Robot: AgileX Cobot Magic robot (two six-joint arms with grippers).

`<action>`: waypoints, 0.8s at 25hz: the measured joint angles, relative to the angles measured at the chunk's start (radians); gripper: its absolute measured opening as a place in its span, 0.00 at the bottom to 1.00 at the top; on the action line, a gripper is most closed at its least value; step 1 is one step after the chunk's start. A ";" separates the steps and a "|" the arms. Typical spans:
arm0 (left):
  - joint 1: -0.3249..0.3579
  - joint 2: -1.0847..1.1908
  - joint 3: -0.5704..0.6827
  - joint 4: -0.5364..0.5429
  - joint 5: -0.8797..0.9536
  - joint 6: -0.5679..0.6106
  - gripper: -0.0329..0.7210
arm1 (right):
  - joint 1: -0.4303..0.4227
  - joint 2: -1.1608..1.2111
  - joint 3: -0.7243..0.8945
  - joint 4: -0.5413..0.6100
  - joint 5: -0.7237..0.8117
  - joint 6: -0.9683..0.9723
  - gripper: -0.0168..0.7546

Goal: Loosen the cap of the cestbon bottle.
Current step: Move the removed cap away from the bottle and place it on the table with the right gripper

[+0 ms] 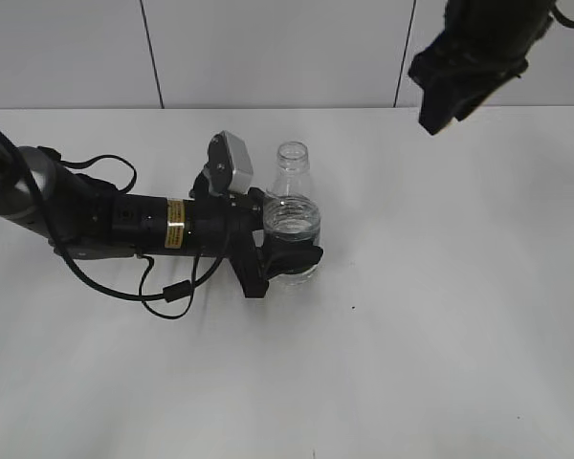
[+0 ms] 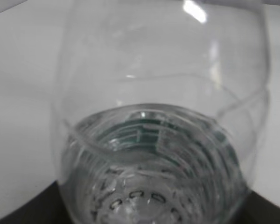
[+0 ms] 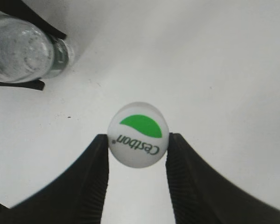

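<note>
My right gripper [image 3: 137,144] pinches the white cap [image 3: 138,134] — printed "Cestbon" — held above the counter [image 1: 440,335]. My left gripper [image 1: 285,251] clamps the uncapped bottle [image 1: 291,215] mid-counter.

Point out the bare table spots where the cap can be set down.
Open table lies right of the bottle and all along the near edge. The right hand, holding the cap, hangs over bare surface. It is crowded left of the bottle, where the left hand and its cable lie.
</note>
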 joint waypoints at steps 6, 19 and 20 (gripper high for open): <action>0.000 0.000 0.000 0.000 0.000 -0.001 0.59 | -0.131 -0.001 0.156 0.041 -0.085 0.017 0.40; -0.002 0.000 0.000 -0.022 0.002 -0.001 0.59 | -0.185 0.047 0.463 0.099 -0.543 0.054 0.40; -0.002 0.000 0.000 -0.022 0.002 -0.001 0.59 | -0.185 0.060 0.465 0.102 -0.553 0.055 0.40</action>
